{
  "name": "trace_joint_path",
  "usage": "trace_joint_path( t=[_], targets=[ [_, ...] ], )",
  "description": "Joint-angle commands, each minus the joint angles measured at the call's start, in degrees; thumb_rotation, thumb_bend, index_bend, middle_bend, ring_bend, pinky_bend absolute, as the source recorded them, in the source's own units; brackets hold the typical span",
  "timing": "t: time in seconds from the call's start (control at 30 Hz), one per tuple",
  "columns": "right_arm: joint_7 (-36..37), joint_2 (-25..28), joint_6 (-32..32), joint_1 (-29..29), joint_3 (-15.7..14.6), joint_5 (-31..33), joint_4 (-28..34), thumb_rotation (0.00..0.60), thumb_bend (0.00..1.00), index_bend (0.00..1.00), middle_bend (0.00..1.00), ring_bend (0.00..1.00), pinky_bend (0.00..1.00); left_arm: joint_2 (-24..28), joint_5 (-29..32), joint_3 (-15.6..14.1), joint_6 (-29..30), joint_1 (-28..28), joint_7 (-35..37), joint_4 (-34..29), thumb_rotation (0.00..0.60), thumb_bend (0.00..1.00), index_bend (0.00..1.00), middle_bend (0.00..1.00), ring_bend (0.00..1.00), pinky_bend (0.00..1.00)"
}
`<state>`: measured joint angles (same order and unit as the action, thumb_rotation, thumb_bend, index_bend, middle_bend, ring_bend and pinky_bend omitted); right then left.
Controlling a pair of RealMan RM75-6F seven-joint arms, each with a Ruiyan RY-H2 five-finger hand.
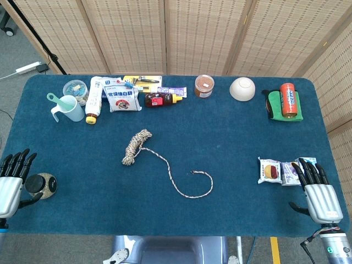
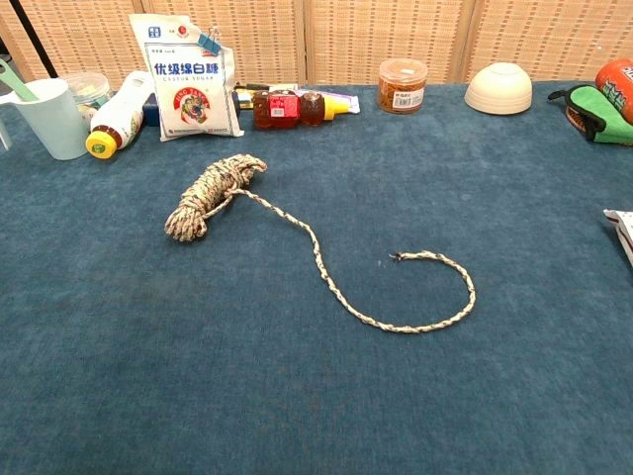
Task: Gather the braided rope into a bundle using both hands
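- Rope [image 1: 140,147] lies near the middle of the blue counter [image 1: 220,132], well apart from both robot hands; one end is wound into a small bundle [image 2: 210,195] and the free tail [image 2: 396,297] runs from it toward the robot's right and curls back like a hook.
- Left robot hand [image 1: 12,184] hovers over the near left edge of the counter, fingers straight and apart, holding nothing; a small round dark object [image 1: 42,185] sits just beside its thumb.
- Right robot hand [image 1: 318,192] hovers over the near right edge, fingers also straight and apart, holding nothing; it is just beside some snack packets [image 1: 279,171].
- Count: one rope, two robot hands, one white bowl [image 1: 242,88] turned upside down, one light blue cup [image 1: 67,108], one bag of sugar [image 2: 188,79], one small round jar with brown content [image 1: 204,86], one orange can [image 1: 288,100] lying on a green cloth [image 1: 297,113].
- How many snack packets there are I cannot tell exactly, because the right robot hand covers part of them.
- Chest view shows neither robot hand, and the can, the cloth and one packet are cut off at its right border.
- Several small things behind the sugar bag are too crowded to make out.
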<state>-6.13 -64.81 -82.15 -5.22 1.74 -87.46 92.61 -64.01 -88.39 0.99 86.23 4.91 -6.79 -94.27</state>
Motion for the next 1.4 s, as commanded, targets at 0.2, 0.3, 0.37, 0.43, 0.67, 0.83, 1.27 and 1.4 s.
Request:
trace_joint_path(
  t=[0.2,0.3,0.37,0.43,0.67,0.83,1.27,1.4],
  targets=[
    [0.3,-0.9,1.5,-1.0,-0.6,-1.1,0.4,0.6,0.0,0.0,0.0,0.0,0.0,-0.3,-1.8,0.1,1.7,-0.2,2.0,0.5,0.6,0.1,0.0,0.0,0.0,0.0],
    [0.5,-1.6,4.2,-2.8,-1.3,-2.8,1.7,0.6,0.0,0.0,0.0,0.0,0.0,-0.1,-1.3,0.5,2.1,-0.2,2.6,0.6,0.6,0.1,0.0,0.0,0.0,0.0],
    [-0.4,-2.0,6.8,-4.7,-1.6,-4.1,2.9,0.6,0.0,0.0,0.0,0.0,0.0,-0.2,-0.6,0.9,1.9,-0.2,2.3,0.7,0.6,0.1,0.0,0.0,0.0,0.0],
    [-0.1,-2.4,9.8,-6.7,-1.9,-5.3,4.6,0.6,0.0,0.02,0.0,0.0,0.0,-0.3,0.2,1.0,1.4,-0.1,2.2,0.6,0.6,0.1,0.0,0.0,0.0,0.0],
    [2.2,-6.5,17.5,-13.7,-0.7,-7.8,8.2,0.6,0.0,0.21,0.0,0.0,0.0,-0.7,2.7,1.9,-0.3,0.5,1.0,0.5,0.6,0.1,0.0,0.0,0.0,0.0],
    [-0.5,-11.7,21.0,-16.6,2.0,-3.4,9.1,0.6,0.05,0.27,0.0,0.0,0.0,-1.2,4.5,2.3,-2.0,1.1,-0.1,0.6,0.6,0.1,0.0,0.0,0.0,0.0],
    [-10.1,-22.9,26.2,-20.8,3.0,6.2,3.8,0.6,0.41,0.33,0.0,0.0,0.0,-1.8,6.3,2.8,-3.7,1.9,-1.0,0.8,0.6,0.1,0.0,0.0,0.0,0.0],
    [-10.4,-24.7,26.5,-21.4,2.6,7.1,2.4,0.6,0.42,0.34,0.0,0.0,0.0,-1.8,6.8,2.9,-4.0,2.0,-1.1,0.8,0.6,0.1,0.0,0.0,0.0,0.0]
  ],
)
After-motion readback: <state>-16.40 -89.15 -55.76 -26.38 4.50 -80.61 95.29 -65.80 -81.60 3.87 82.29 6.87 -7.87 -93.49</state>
